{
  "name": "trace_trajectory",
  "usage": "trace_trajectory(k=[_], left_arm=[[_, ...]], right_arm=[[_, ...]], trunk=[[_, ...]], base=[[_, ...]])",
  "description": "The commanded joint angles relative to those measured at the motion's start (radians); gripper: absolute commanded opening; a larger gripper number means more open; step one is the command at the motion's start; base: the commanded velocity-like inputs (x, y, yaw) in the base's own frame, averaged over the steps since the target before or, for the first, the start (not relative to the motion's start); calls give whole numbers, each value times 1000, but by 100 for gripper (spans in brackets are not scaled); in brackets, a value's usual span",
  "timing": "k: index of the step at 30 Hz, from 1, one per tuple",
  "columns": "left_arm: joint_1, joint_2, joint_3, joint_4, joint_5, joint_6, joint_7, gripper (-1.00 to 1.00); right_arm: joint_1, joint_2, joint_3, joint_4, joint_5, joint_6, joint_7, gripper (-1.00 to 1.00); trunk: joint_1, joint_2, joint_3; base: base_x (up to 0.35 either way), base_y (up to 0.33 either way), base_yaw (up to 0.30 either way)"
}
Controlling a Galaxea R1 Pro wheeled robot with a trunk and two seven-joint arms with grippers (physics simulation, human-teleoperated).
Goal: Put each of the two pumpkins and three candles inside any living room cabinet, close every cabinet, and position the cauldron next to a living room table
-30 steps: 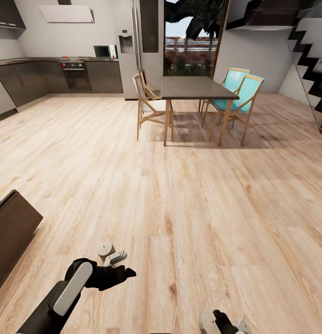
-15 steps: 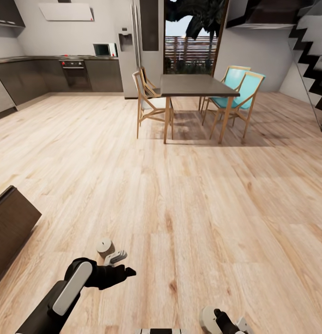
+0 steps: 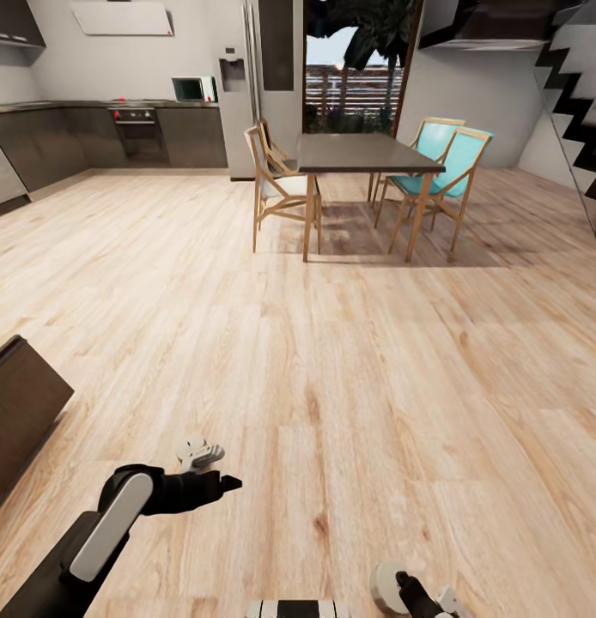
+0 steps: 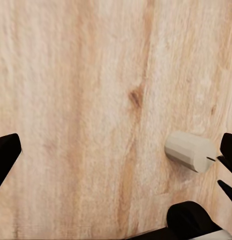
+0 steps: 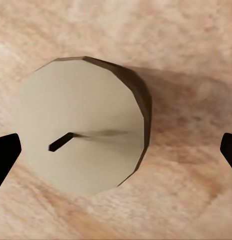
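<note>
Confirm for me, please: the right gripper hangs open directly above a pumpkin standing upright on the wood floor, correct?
Not quite. The right wrist view shows a candle, pale and cylindrical with a dark wick on its flat top, not a pumpkin. The rest holds: it stands upright on the wood floor, and the right gripper hangs open directly above it.

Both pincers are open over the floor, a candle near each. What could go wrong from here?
1. The right pincer straddles the upright candle from above; an off-centre descent could tip it.
2. The second candle sits off to one side of the left pincer, close to one finger; closing now would probably miss or knock it.
3. The cabinet is near the left arm; a wide swing might clip it.
</note>
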Motion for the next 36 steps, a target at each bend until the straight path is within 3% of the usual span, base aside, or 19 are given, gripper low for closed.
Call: trace_trajectory(k=[1, 11, 22, 36], left_arm=[[0, 3, -1, -4, 11, 1, 10, 100], [0, 5, 1, -8, 12, 1, 10, 100], [0, 6, 4, -5, 13, 1, 10, 100], [0, 6, 6, -4, 12, 1, 11, 100]], right_arm=[[0, 0, 14, 1, -10, -3, 4, 100], [0, 0, 97, 0, -12, -2, 7, 100], [0, 1, 158, -1, -11, 0, 10, 100], [0, 1, 168, -1, -12, -2, 10, 100]], trunk=[[4, -8, -4], [8, -15, -7], [8, -15, -7], [8, -15, -7]], base=[[0, 0, 0], [0, 0, 0], [19, 21, 0], [61, 39, 0]])
